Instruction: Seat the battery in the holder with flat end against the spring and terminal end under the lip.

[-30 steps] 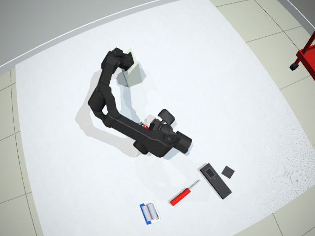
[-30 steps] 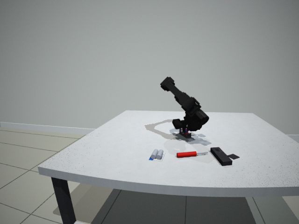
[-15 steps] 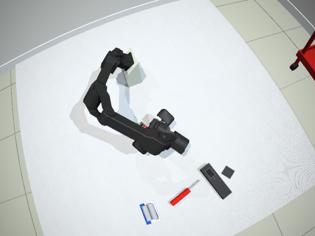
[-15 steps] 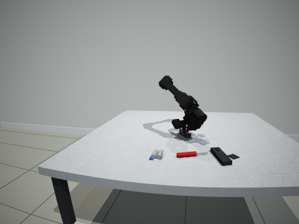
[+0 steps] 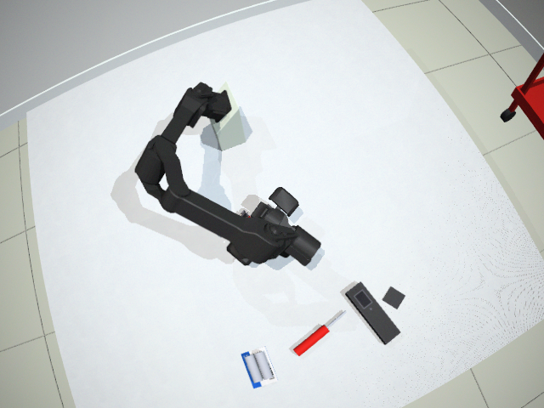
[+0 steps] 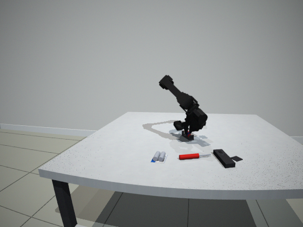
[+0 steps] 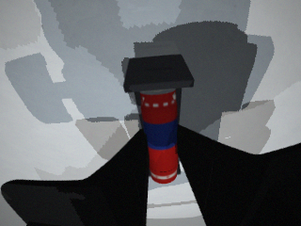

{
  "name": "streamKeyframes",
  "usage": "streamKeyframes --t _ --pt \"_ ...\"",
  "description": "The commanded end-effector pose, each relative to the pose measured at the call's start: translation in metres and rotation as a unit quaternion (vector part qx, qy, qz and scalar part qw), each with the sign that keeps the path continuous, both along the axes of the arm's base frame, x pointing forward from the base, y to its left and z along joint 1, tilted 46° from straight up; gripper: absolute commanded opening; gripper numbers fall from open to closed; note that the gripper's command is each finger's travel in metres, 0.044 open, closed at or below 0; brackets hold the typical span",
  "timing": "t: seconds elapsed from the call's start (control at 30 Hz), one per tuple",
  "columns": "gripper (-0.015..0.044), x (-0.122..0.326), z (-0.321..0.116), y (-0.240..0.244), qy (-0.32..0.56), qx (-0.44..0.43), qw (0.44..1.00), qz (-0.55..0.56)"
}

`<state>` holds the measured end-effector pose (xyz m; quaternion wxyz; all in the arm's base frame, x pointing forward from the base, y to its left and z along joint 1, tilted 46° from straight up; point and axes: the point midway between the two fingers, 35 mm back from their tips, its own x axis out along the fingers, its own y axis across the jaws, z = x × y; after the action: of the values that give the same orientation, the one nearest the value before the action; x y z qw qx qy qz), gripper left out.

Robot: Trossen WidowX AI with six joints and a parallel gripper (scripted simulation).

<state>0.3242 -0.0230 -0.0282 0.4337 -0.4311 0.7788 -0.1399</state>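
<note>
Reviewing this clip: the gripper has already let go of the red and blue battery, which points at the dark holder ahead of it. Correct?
Not quite. In the wrist view the gripper is shut on the red and blue battery, its fingers on either side of it. The rest holds: the battery points at the dark holder ahead of it.
</note>
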Motion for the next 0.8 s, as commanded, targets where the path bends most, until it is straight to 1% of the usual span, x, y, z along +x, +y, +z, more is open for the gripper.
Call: streamKeyframes --t 0.0,0.77 --pt "0.0065 0.0005 -0.0043 0.0003 -0.006 0.01 1.0 0.003" --pt "0.0065 -0.0018 -0.0057 -0.0033 -0.032 0.046 0.998 0.032"
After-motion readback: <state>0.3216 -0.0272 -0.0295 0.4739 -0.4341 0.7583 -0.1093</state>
